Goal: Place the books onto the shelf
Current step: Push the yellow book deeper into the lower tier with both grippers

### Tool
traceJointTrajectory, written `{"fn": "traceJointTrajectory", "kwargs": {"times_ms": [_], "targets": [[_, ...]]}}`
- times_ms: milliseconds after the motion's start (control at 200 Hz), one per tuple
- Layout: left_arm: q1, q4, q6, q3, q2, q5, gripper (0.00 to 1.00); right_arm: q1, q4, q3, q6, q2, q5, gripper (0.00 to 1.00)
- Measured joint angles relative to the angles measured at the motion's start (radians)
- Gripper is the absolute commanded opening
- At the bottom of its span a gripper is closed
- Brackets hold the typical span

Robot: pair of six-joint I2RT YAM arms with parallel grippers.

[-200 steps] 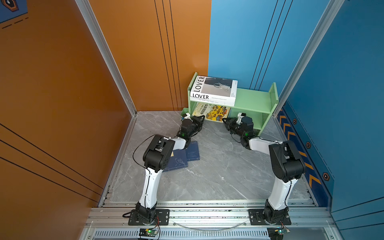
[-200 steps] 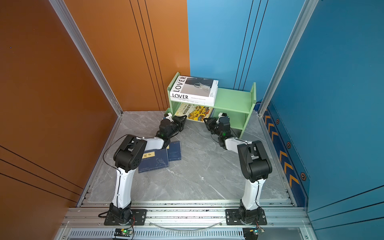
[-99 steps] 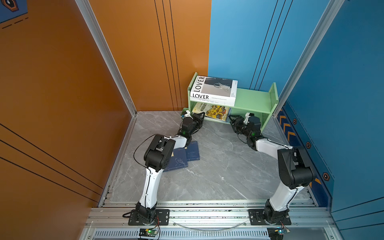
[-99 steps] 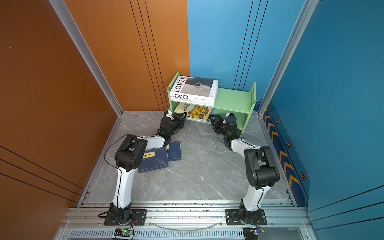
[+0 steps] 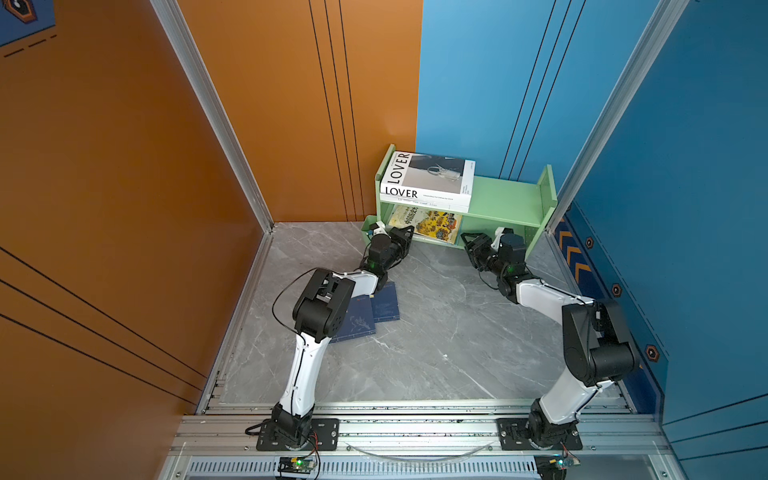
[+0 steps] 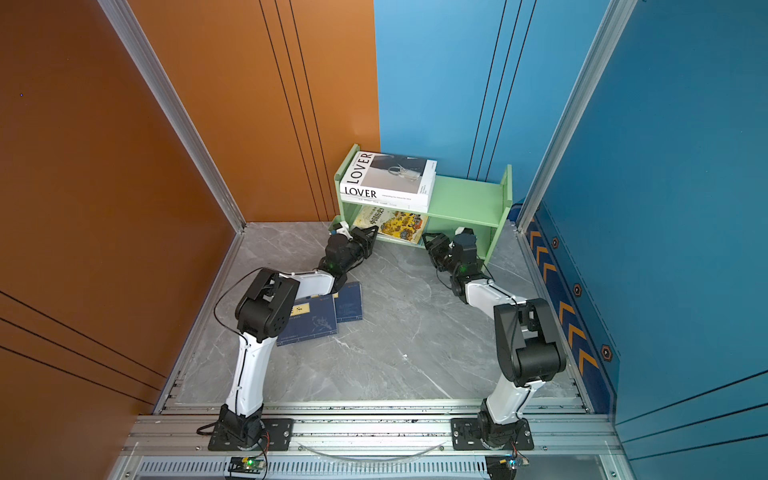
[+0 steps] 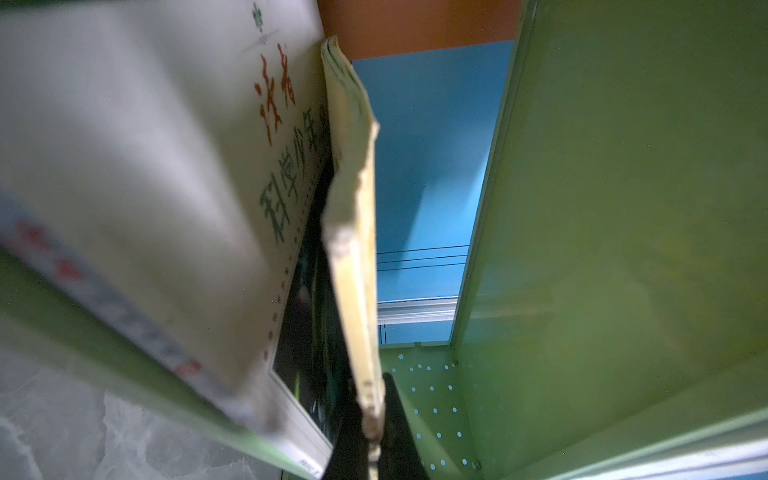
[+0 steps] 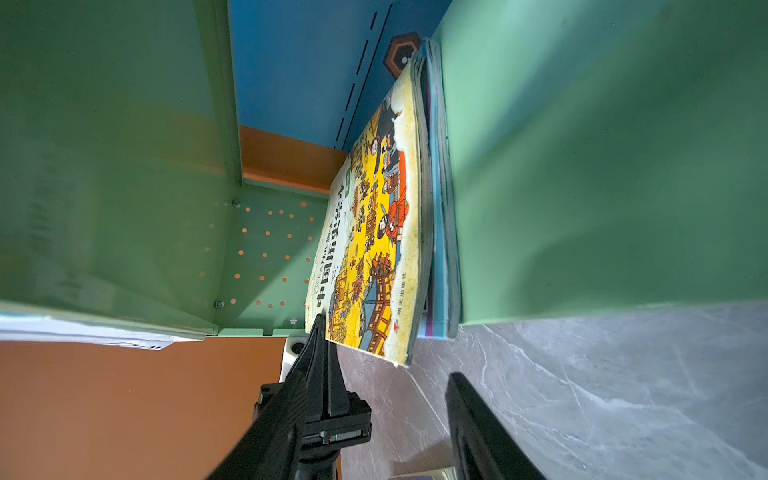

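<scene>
The light green shelf [image 5: 505, 199] [image 6: 465, 195] stands in the back corner. A white "LOVER" book [image 5: 428, 178] [image 6: 388, 178] lies on its top tier. The yellow illustrated book [image 5: 432, 222] [image 6: 395, 224] [image 8: 374, 232] lies in the lower tier on a teal book [image 8: 440, 208], its front sticking out. My left gripper [image 5: 405, 232] [image 6: 370, 232] [image 7: 372, 436] is shut on the yellow book's near left corner [image 7: 353, 232]. My right gripper [image 5: 467, 241] [image 6: 430, 241] [image 8: 376, 378] stands open just right of that book, holding nothing. Two navy books [image 5: 384, 305] [image 6: 309, 322] lie on the floor under the left arm.
Orange wall panels close the left side and the back's left half, and blue ones the back's right half and the right. The shelf's right end panel [image 5: 546, 195] stands close behind my right wrist. A small green cup [image 5: 368, 226] hangs on the shelf's left side, by my left wrist. Grey marble floor [image 5: 436, 340] spreads between the arms.
My right gripper has opened and drawn off to the right of the yellow book, its elbow swinging right. My left gripper, still shut, has moved closer to the shelf.
</scene>
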Motion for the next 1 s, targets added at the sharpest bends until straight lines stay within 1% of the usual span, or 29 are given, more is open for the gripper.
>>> {"fn": "traceJointTrajectory", "kwargs": {"times_ms": [335, 691, 1001], "targets": [[-0.014, -0.003, 0.011, 0.000, 0.000, -0.021, 0.00, 0.003, 0.000, 0.000, 0.000, 0.000, 0.000, 0.56], [-0.032, -0.004, 0.014, 0.000, 0.000, -0.068, 0.00, 0.004, 0.000, 0.000, 0.000, 0.000, -0.001, 0.56], [-0.037, -0.013, 0.015, 0.000, 0.001, -0.081, 0.00, 0.004, 0.001, 0.000, 0.000, 0.000, -0.002, 0.57]]}}
